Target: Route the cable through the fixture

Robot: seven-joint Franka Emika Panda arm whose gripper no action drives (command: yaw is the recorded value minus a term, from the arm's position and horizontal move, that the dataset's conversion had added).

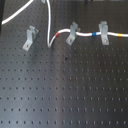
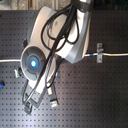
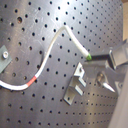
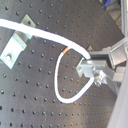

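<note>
In the first exterior view the white cable (image 1: pixel 50 40) runs from the right through the upright squarish clip (image 1: pixel 103 33) and the slimmer slanted clip (image 1: pixel 72 33). It then loops down and rises out of the top edge. The fixture (image 1: pixel 30 38), forked with a long slanted leg, stands apart to the first exterior view's left, with no cable in it. In the first wrist view my gripper (image 3: pixel 99 57) is shut on the cable (image 3: pixel 55 42) at a green band, above the fixture (image 3: pixel 75 86). In the second wrist view my gripper (image 4: pixel 91 71) holds the cable loop (image 4: pixel 59 85).
The black perforated board (image 1: pixel 65 90) carries everything. A second stretch of cable (image 1: pixel 15 17) trails off to the first exterior view's upper left. In the second exterior view the arm (image 2: pixel 55 40) covers part of the board. Only the squarish clip (image 2: pixel 99 52) shows there.
</note>
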